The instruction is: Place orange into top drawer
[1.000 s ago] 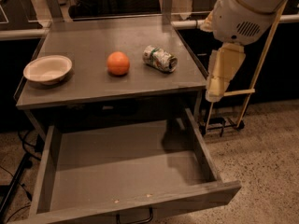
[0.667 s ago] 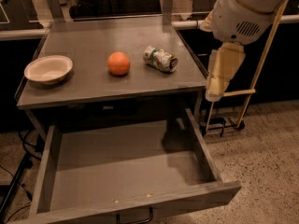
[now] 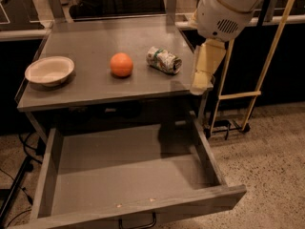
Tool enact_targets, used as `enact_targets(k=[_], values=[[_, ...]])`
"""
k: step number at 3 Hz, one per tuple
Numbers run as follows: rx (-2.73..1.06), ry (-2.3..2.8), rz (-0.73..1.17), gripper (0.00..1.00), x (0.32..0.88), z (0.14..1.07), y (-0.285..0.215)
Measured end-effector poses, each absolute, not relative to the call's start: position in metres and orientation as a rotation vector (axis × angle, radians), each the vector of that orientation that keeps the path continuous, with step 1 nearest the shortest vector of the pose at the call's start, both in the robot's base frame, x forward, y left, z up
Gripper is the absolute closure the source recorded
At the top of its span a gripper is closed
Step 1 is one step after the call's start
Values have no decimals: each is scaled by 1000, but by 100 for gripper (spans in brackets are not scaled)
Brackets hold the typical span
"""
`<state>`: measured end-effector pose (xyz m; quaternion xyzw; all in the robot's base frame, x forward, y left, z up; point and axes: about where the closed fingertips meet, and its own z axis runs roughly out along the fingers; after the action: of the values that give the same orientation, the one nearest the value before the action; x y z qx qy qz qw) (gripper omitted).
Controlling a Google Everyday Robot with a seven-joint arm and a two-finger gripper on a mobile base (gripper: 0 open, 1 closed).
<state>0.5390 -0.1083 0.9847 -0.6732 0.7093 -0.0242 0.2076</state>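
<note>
Claw (image 3: 200, 85) hanging at the right edge of the counter (image 3: 95, 37), whether spread or pressed together I cannot tell, can (image 3: 164, 60) lying nearby, orange (image 3: 121, 64) mid-counter just left of it, bowl (image 3: 49, 71) far left, top drawer (image 3: 119, 171) pulled open below.

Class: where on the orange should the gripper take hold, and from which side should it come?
I'd grip the orange across its widest middle, coming from above. It is round and sits free on the tabletop, the tipped can lying apart on its right. The gripper hangs beside the tabletop's right edge.
</note>
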Motion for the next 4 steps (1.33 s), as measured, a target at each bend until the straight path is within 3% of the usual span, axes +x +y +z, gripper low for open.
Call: enact_targets(k=[2, 4], values=[[-1974, 1906, -31, 0, 602, 961, -66], [-1989, 1948, -29, 0, 604, 956, -63]])
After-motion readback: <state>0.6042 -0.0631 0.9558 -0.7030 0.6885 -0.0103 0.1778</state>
